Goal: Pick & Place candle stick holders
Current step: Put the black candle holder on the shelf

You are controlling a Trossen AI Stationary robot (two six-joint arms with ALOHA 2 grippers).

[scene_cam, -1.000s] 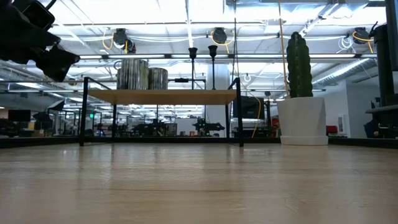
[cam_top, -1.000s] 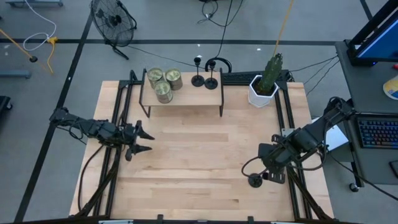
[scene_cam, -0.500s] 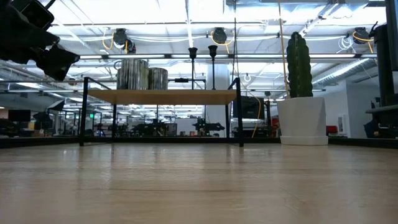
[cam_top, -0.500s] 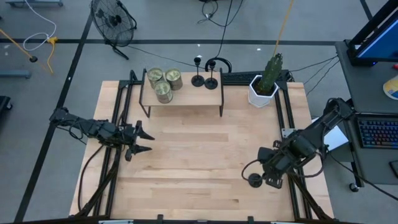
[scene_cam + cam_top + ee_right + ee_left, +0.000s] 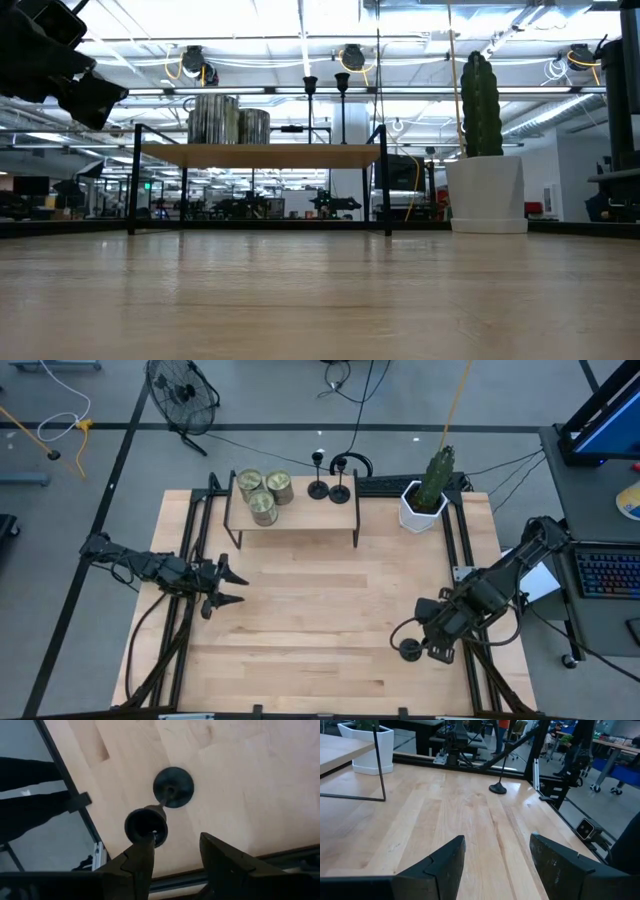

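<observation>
Two black candle stick holders [image 5: 318, 488] [image 5: 341, 490] stand by their disc bases on the right end of a small shelf table [image 5: 293, 510]; they also show in the low view [image 5: 310, 88] [image 5: 342, 85]. The third holder [image 5: 408, 650] stands upright on its base on the tabletop, near the front right. My right gripper [image 5: 422, 642] is open just above and beside it. In the right wrist view [image 5: 172, 852] the holder's cup top [image 5: 144, 826] lies at one fingertip, its base [image 5: 173, 786] below. My left gripper [image 5: 232, 586] is open and empty at the table's left [image 5: 495, 852]. My right gripper comes at the third holder from above. One fingertip [image 5: 151, 839] lies right at the rim of the cup top [image 5: 140, 831]; I cannot tell whether it touches. The cup is not between the two fingers. The holder stands upright, its base on the table.
Three greenish metal cans [image 5: 263, 495] stand on the shelf's left end. A white pot with a cactus [image 5: 425, 500] stands at the back right. The black frame rail [image 5: 75, 802] runs close to the third holder. The middle of the wooden table [image 5: 320, 610] is bare.
My right gripper has gone a little toward the table's near edge, closer to the holder on the tabletop. The holder has stayed where it was.
</observation>
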